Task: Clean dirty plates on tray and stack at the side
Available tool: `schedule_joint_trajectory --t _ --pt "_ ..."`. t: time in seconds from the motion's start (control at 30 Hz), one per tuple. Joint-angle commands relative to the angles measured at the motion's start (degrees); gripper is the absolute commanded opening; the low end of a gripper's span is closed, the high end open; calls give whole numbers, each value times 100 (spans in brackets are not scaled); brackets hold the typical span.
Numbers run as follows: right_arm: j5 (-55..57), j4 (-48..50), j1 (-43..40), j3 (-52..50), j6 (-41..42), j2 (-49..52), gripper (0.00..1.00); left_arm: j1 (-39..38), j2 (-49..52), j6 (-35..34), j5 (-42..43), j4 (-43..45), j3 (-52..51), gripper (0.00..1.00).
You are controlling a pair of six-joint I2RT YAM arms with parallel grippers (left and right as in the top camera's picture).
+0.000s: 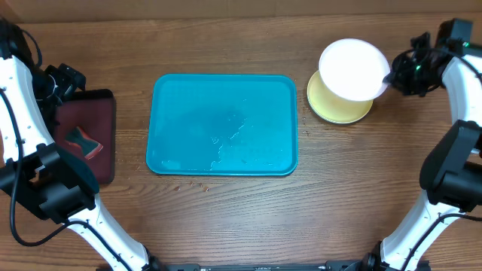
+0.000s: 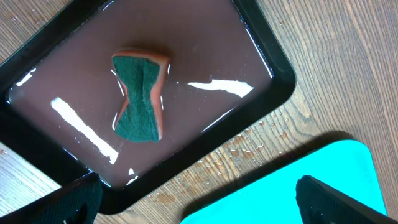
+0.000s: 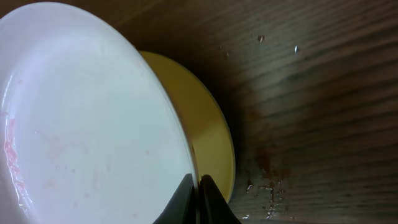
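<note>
- Left arm (image 1: 19,102), at 9 o'clock overhead: white shells, black joints.
- Right arm (image 1: 465,90), at 3 o'clock: the same white-and-black build.
- A thin black cable (image 1: 13,222) loops beside the left arm's base.
- Left hand (image 2: 199,199): dark, matte, blunt fingers (image 2: 78,198).
- Right hand (image 3: 199,198): dark, wedge-shaped tips, with a small green light (image 1: 416,66) overhead.

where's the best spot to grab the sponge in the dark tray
Across its narrow waist, coming straight down from above: the sponge lies flat in the dark tray, green side up, and pinches in at the middle.
</note>
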Motion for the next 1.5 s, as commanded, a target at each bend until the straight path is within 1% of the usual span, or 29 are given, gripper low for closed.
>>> schedule_joint_trajectory --t 0.0,0.2,0.47,0.5,0.57,0.63,0.67,0.73,0.83,0.87,0.93,1.23,1.3,1.37,1.47 --pt "-55 374 85 -444 24 -151 4 15 -35 -33 42 2 48 100" --pt "254 1250 203 -1268 22 -151 4 15 -35 -33 42 0 48 100" --pt "249 1333 313 -1303 44 -164 4 15 -35 -33 42 0 48 100" --pt "251 1329 317 -1287 85 -166 8 15 -35 -33 42 0 48 100" --pt "254 1287 319 -1233 262 -195 26 15 -35 -33 42 2 48 100" --pt "251 1257 319 -1178 472 -271 47 15 -35 -33 42 0 48 100" --pt "258 1248 317 -1165 573 -334 54 15 -35 -33 42 2 48 100" --pt "262 1252 299 -1161 710 -509 63 15 -35 -33 42 0 48 100" --pt "334 1193 291 -1161 815 -892 70 15 -35 -33 42 0 48 100" --pt "409 1091 293 -1161 859 -1217 76 15 -35 -33 42 0 48 100" --pt "505 960 293 -1161 896 -1547 79 15 -35 -33 42 0 48 100" --pt "577 2 361 -1161 894 -2968 82 15 -35 -33 42 0 48 100" --pt "472 -262 385 -1161 861 -3294 86 15 -35 -33 42 0 48 100" --pt "188 -522 396 -1163 638 -3626 100 15 -35 -33 42 0 48 100" --pt "-221 -984 396 -1191 299 -4183 100 15 -35 -33 42 0 48 100"
